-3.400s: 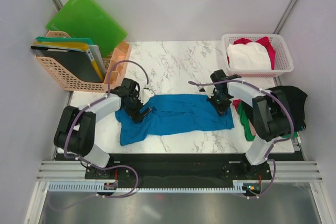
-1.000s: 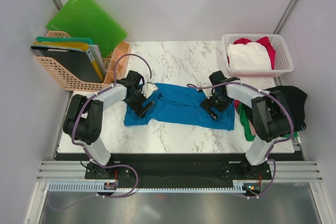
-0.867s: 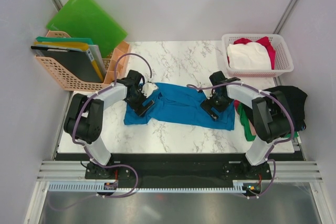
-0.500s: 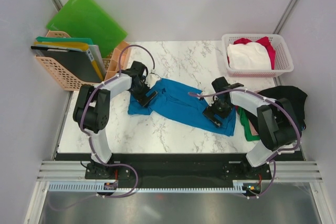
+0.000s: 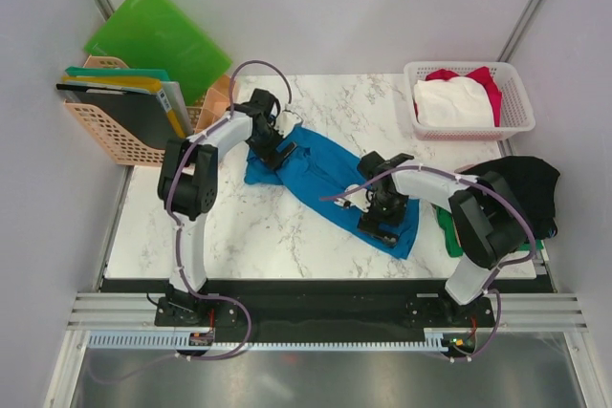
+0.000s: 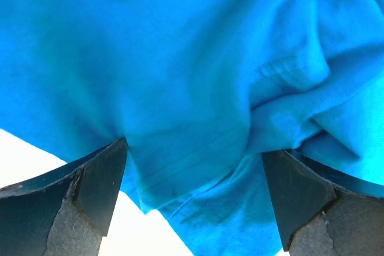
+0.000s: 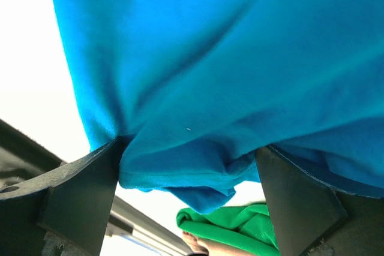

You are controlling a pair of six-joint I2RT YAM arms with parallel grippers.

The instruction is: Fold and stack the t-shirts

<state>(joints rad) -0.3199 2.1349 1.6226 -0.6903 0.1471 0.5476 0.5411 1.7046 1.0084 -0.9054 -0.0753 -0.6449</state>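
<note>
I see the blue t-shirt (image 5: 320, 176) lying slantwise on the marble tabletop (image 5: 258, 236), running 10 o'clock to 4 o'clock | left claw (image 5: 278, 151) spread wide on its 10 o'clock end, cloth bunched between the fingers, nothing pinched | right claw (image 5: 380, 222) equally wide on the 4 o'clock end, pressing cloth.

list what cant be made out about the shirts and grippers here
Green t-shirt: top view, mostly behind the right arm; right wrist view, cut by the bottom edge.
Red t-shirt: top view, largely under the white t-shirt in the basket.
Left gripper, right gripper: top view, fingertips hidden by their own bodies; wrist views, blue t-shirt hides most of the table.
</note>
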